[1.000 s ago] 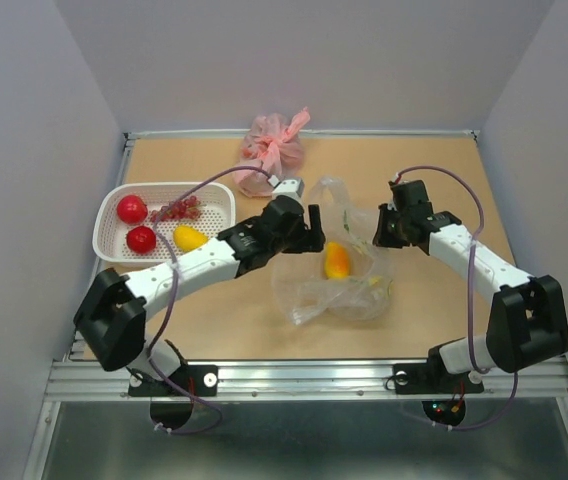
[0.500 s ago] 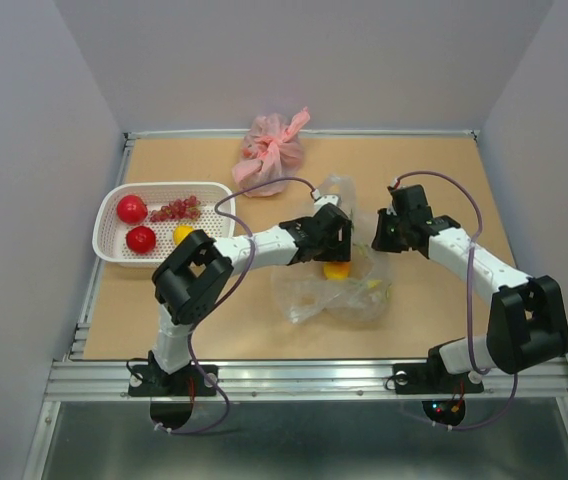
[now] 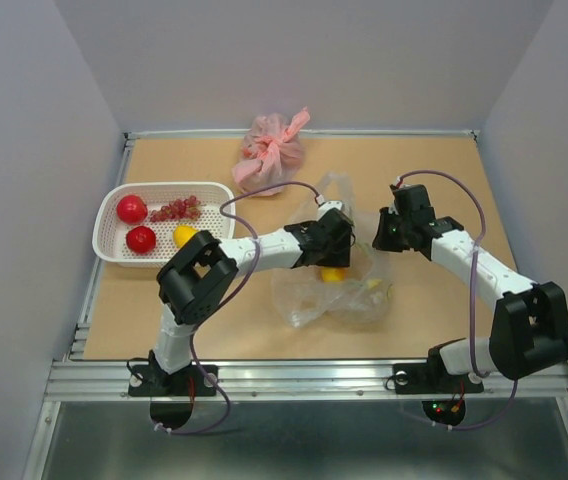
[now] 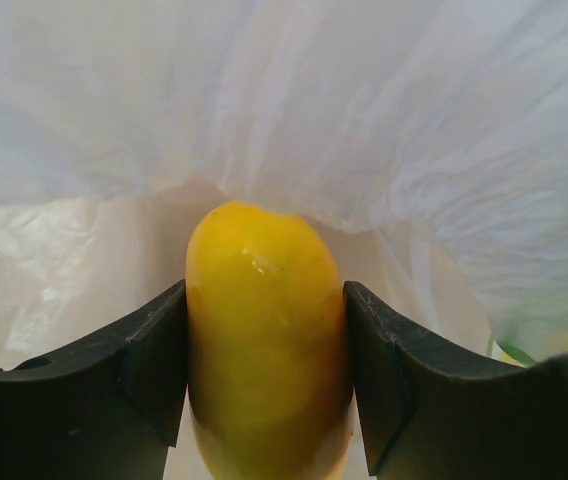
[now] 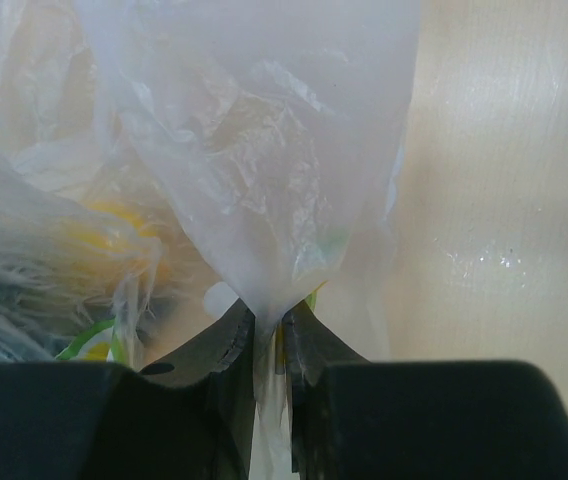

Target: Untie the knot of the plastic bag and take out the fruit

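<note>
The clear plastic bag [image 3: 336,292] lies crumpled mid-table, its top loose and open; no tied knot shows. My left gripper [image 3: 332,252] reaches into it and is shut on the orange oblong fruit [image 3: 334,272], which fills the space between both fingers in the left wrist view [image 4: 264,340]. My right gripper [image 3: 382,232] is shut on a pinched fold of the bag's upper edge [image 5: 264,180] and holds it up. Two red round fruits [image 3: 132,208], the grape bunch [image 3: 176,210] and the yellow mango-shaped fruit [image 3: 185,235] lie in the white basket [image 3: 109,248].
The pink tied bag [image 3: 272,150] sits at the back centre, just beyond the left arm's cable. Something small, yellow and green [image 3: 374,285] shows inside the clear bag near its right side. The basket stands at the left edge of the table.
My left arm came down into the clear bag and closed on the orange fruit. The right gripper has stayed put, holding the bag's edge.
</note>
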Controlling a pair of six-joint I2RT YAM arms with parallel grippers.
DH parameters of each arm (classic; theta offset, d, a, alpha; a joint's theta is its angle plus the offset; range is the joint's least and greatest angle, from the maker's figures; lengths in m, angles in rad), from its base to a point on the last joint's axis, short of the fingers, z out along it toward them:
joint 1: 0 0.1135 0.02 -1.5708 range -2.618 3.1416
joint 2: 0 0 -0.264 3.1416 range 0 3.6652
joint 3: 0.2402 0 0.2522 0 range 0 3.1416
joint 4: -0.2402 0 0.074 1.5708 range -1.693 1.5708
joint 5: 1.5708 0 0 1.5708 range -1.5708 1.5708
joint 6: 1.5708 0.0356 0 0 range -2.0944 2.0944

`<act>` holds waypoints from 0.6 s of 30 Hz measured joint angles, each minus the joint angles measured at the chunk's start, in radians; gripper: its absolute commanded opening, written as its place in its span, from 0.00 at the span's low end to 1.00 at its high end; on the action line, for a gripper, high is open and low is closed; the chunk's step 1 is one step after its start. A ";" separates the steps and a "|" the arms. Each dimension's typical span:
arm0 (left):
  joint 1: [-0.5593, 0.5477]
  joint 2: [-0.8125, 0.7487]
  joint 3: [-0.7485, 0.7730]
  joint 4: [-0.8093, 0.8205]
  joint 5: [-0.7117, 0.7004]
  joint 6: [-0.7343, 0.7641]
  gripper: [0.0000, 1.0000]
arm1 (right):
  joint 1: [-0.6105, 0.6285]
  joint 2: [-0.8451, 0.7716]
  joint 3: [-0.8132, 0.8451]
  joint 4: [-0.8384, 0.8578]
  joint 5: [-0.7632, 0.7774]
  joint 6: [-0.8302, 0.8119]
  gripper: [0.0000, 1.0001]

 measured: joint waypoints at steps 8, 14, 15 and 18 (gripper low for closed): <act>0.017 -0.354 -0.090 -0.019 -0.075 0.022 0.01 | 0.000 -0.019 -0.018 0.002 0.043 0.003 0.19; 0.231 -0.696 -0.196 -0.003 -0.110 0.018 0.01 | 0.000 -0.025 -0.039 0.002 0.059 0.011 0.19; 0.312 -0.757 -0.231 -0.009 -0.130 0.019 0.01 | 0.000 -0.029 -0.044 0.002 0.060 0.011 0.19; 0.523 -0.836 -0.306 -0.016 -0.139 0.041 0.02 | 0.000 -0.041 -0.053 0.001 0.060 0.019 0.19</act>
